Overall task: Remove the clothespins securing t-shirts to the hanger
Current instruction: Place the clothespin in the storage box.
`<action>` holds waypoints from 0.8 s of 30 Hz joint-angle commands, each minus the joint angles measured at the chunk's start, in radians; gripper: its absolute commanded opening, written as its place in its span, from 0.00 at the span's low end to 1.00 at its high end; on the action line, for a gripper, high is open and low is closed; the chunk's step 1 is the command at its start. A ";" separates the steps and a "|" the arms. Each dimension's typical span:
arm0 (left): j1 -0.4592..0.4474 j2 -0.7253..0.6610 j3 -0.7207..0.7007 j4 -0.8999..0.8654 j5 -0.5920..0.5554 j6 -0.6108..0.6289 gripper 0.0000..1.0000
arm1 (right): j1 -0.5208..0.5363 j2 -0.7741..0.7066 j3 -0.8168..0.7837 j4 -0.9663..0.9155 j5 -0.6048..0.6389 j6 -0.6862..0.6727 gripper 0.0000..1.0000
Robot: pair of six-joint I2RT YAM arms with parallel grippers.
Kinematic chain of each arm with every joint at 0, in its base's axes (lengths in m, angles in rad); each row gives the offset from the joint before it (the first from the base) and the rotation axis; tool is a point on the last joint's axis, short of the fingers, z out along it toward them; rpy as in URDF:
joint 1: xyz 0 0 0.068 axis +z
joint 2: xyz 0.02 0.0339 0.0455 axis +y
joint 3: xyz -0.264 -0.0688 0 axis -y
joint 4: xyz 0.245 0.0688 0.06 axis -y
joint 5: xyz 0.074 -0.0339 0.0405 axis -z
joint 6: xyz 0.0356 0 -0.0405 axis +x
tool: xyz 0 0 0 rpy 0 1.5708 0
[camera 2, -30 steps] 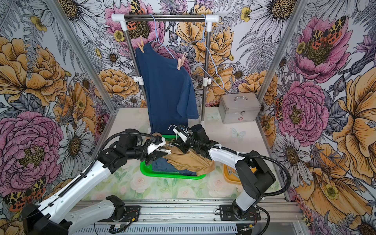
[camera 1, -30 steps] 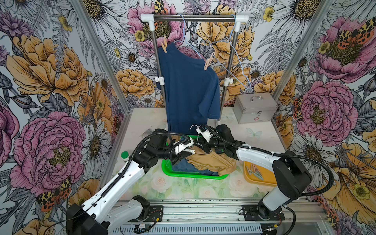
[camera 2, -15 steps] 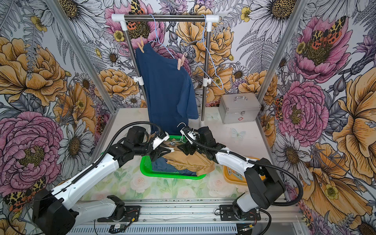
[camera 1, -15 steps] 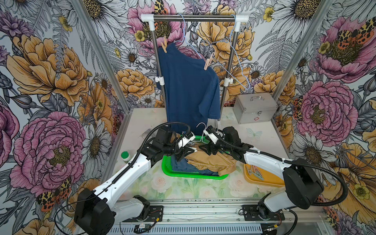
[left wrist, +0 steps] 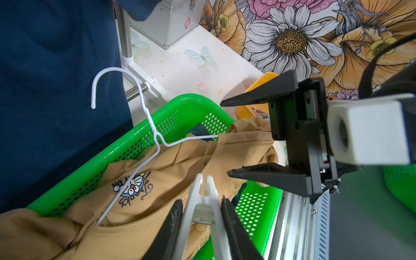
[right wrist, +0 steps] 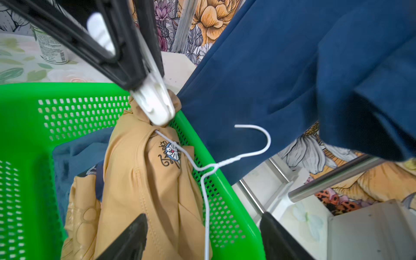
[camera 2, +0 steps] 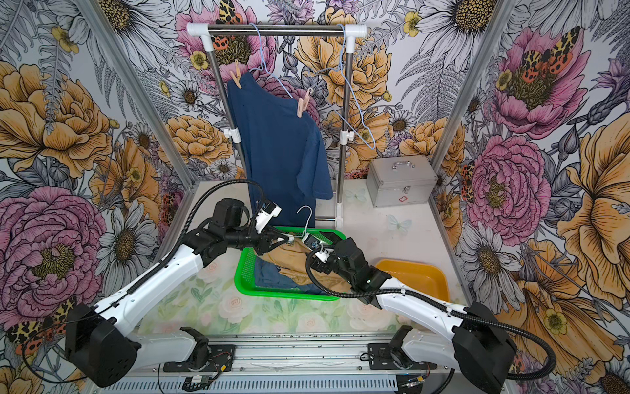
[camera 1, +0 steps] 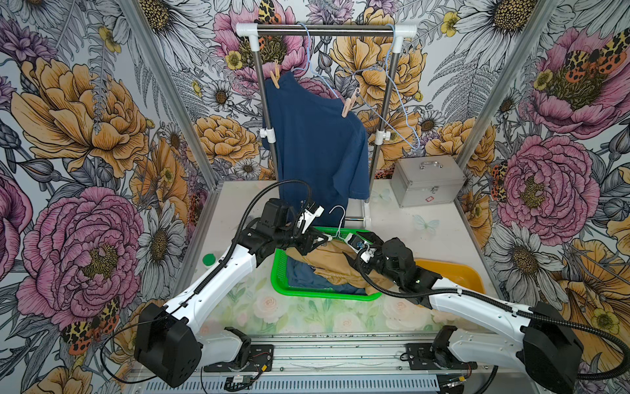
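Observation:
My left gripper (left wrist: 202,200) is shut on a white clothespin (left wrist: 203,191), whose tip sits at the bunched shoulder of the tan t-shirt (camera 1: 327,259) by one end of a white wire hanger (left wrist: 144,105). That shirt lies in a green basket (camera 1: 306,293) over a navy t-shirt (camera 1: 303,276). My right gripper (right wrist: 202,216) is open above the tan cloth and the hanger wire, holding nothing. Another navy t-shirt (camera 1: 317,143) hangs from a blue hanger on the rack, held by two peach clothespins (camera 1: 274,79) (camera 1: 348,107).
The rack (camera 1: 324,30) stands at the back with an empty blue hanger (camera 1: 405,112) on its right post. A silver case (camera 1: 428,180) sits back right. A yellow tray (camera 1: 453,269) lies right of the basket, a green-lidded jar (camera 1: 208,259) left of it.
My right gripper has opened and drawn back to the right. The white hanger's hook now stands up beside the basket. The left gripper still holds the white clothespin.

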 commanded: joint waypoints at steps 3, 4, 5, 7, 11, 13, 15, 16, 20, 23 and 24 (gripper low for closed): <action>0.006 0.014 0.037 0.021 0.066 -0.121 0.31 | 0.059 0.068 0.055 0.156 0.074 -0.090 0.77; 0.006 0.016 0.038 0.021 0.066 -0.132 0.31 | 0.061 0.078 0.066 0.161 0.062 -0.089 0.76; 0.006 0.016 0.037 0.022 0.067 -0.141 0.31 | 0.062 0.089 0.078 0.164 0.044 -0.086 0.75; 0.007 0.018 0.038 0.022 0.071 -0.147 0.31 | 0.063 0.112 0.110 0.153 0.006 -0.083 0.69; 0.005 0.031 0.037 0.022 0.075 -0.151 0.31 | 0.062 0.153 0.154 0.139 -0.050 -0.087 0.55; 0.007 0.038 0.041 0.022 0.081 -0.154 0.31 | 0.062 0.163 0.166 0.132 -0.072 -0.088 0.50; 0.006 0.041 0.042 0.021 0.084 -0.155 0.31 | 0.062 0.173 0.178 0.122 -0.088 -0.093 0.46; 0.006 0.043 0.042 0.021 0.085 -0.152 0.31 | 0.062 0.178 0.182 0.115 -0.091 -0.097 0.45; 0.009 0.041 0.042 0.021 0.090 -0.152 0.31 | 0.061 0.188 0.198 0.100 -0.105 -0.108 0.41; 0.009 0.040 0.042 0.021 0.094 -0.152 0.31 | 0.062 0.196 0.210 0.081 -0.109 -0.120 0.39; 0.009 0.041 0.042 0.021 0.095 -0.152 0.31 | 0.061 0.199 0.211 0.080 -0.109 -0.123 0.38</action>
